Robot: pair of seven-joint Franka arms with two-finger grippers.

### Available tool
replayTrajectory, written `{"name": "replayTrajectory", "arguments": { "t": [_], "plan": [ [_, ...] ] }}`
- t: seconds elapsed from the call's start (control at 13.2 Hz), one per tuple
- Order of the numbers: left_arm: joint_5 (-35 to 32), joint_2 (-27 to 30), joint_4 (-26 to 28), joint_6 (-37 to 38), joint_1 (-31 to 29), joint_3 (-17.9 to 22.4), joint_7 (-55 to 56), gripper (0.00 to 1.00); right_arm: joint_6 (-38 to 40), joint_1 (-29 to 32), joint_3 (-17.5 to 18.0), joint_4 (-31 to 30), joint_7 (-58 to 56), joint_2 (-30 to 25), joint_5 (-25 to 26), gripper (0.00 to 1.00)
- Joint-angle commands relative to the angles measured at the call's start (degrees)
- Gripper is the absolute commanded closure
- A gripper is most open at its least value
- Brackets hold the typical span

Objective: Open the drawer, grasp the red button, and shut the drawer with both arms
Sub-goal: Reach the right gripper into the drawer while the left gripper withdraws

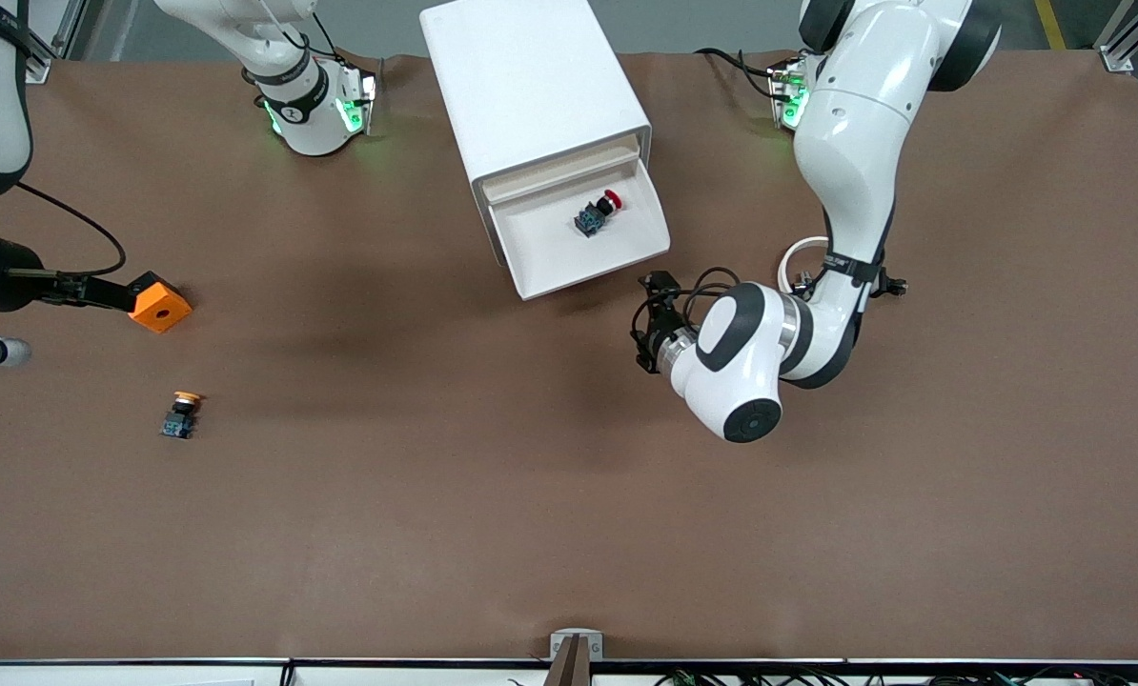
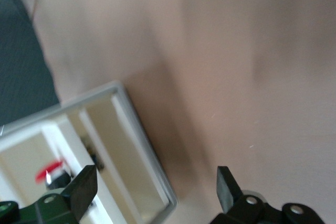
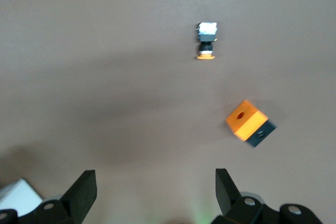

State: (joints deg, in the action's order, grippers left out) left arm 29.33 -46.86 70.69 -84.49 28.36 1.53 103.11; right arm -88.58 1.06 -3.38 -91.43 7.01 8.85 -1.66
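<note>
The drawer (image 1: 583, 243) stands pulled out, and the red button (image 1: 598, 213) lies inside it. My left end effector (image 1: 647, 322) hangs wide open and empty just off the drawer's front corner. My right end effector (image 3: 155, 190), also open and empty, waits above the surface (image 1: 531, 495).

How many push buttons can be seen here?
2. The red-capped button lies in the open drawer. The orange-capped button stands on the table, nearer the front camera than the orange cube.

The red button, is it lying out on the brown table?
No, the red button lies inside the pulled-out drawer of the white cabinet, not on the table.
</note>
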Motion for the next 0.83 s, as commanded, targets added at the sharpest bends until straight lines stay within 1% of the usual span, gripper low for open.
{"name": "replayTrajectory", "arguments": {
  "t": [0.0,0.15,0.3,0.45,0.6,0.68,0.76],
  "plan": [
    [-11.3,6.4,0.9,0.4,0.2,0.3,-12.9,0.00,1.1,-6.7,0.4,0.7,13.6,-0.9,-2.6,0.00],
    [-17.0,10.4,1.1,0.5,0.0,0.7,-21.3,0.00,-0.2,-14.6,0.4,0.8,25.9,-0.7,-2.7,0.00],
    [-20.1,12.5,1.1,0.6,-2.1,1.0,-24.5,0.00,-3.7,-21.9,0.4,0.7,37.8,-0.4,-2.8,0.00],
    [-26.0,15.7,1.1,0.6,-2.5,0.9,-35.0,0.00,-6.3,-29.8,0.4,0.8,49.6,0.0,-3.8,0.00],
    [-28.0,17.7,1.1,0.6,-2.8,1.0,-38.1,0.00,-8.4,-35.5,0.4,1.0,59.0,1.1,-5.7,0.00],
    [-28.2,19.2,1.2,0.6,-3.6,1.0,-38.6,0.00,-9.3,-38.0,0.4,1.0,61.7,1.9,-6.0,0.00],
    [-28.3,21.0,1.5,0.6,-5.5,0.8,-41.4,0.00,-9.6,-40.2,0.4,1.1,62.2,3.0,-6.2,0.00]
  ]
}}
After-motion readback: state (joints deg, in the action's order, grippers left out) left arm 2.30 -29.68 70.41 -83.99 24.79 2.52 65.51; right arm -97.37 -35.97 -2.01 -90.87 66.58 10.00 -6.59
